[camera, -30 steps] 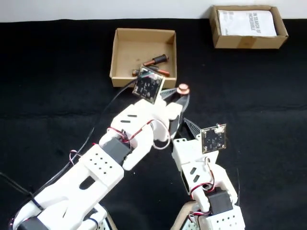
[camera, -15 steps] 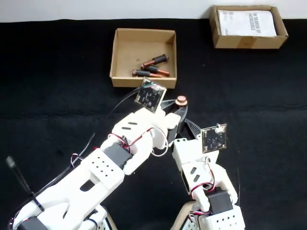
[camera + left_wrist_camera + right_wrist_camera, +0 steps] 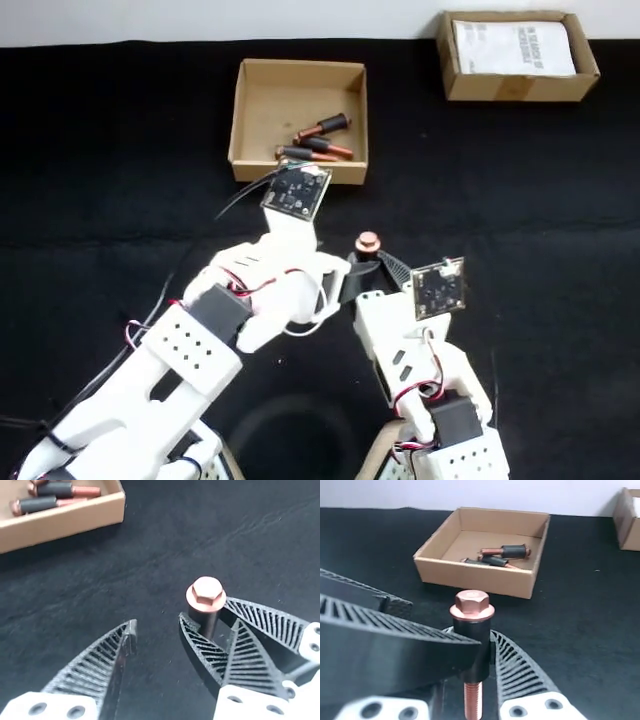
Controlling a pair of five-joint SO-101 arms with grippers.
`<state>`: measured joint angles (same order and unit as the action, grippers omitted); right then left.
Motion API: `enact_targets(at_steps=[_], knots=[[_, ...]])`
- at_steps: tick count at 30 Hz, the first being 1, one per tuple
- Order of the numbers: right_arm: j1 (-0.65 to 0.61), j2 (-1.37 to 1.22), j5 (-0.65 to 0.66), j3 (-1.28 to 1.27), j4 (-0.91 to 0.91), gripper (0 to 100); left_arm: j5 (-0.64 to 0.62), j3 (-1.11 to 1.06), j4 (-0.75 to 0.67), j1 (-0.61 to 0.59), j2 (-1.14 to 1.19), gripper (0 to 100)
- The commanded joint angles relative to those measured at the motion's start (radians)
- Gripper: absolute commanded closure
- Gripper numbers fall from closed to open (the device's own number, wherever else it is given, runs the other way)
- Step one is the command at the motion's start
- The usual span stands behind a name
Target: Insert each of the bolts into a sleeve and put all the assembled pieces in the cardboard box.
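**High view.** The right end effector [image 3: 370, 262] is holding a bolt [image 3: 368, 243] upright, head up, over the tabletop [image 3: 120, 200]. It is sitting well short of the cardboard box [image 3: 236, 120]. Three finished pieces [image 3: 312, 140] are lying inside the box.

**Left wrist view.** The left end effector [image 3: 160, 627] is standing wide open and gripping nothing. The bolt is standing close beside its fingers. Whether one of them is touching it cannot be told.

**Right wrist view.** The right fingers are clamping narrowly on the black sleeve [image 3: 472, 645]. The copper head is showing above the sleeve and the threaded end is hanging below it.

**Handling, as judged.**
- The piece is looking small, stiff and dense for its size, and not fragile.
- The sleeve barrel is offering the best hold, since the flanged head and the threads are giving poorer seating.
- A loose bolt could be slipping out of the sleeve if the piece is tipped head-down.
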<state>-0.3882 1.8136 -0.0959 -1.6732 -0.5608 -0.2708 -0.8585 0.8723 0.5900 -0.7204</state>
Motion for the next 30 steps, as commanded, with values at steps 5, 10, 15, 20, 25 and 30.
enact_targets(at_steps=[5,10,15,20,25,30], knots=[[0.145,0.012,-0.005,-0.008,0.022,99.1,0.017,-0.031,0.242,0.053,-0.117,95],[0.145,0.010,-0.003,0.042,0.022,99.1,0.087,-0.051,0.262,0.044,-0.228,99],[0.150,-0.051,-0.003,0.094,0.022,99.1,0.092,-0.054,0.262,0.042,-0.407,99],[0.153,-0.257,-0.003,0.331,0.022,99.1,0.094,-0.145,0.213,-0.113,-0.584,99],[0.145,-0.607,0.003,0.645,0.022,99.1,0.095,-0.357,0.038,-0.328,-0.768,99],[0.105,-0.983,0.129,0.940,0.022,99.1,0.094,-0.615,-0.193,-0.522,-1.027,99]])
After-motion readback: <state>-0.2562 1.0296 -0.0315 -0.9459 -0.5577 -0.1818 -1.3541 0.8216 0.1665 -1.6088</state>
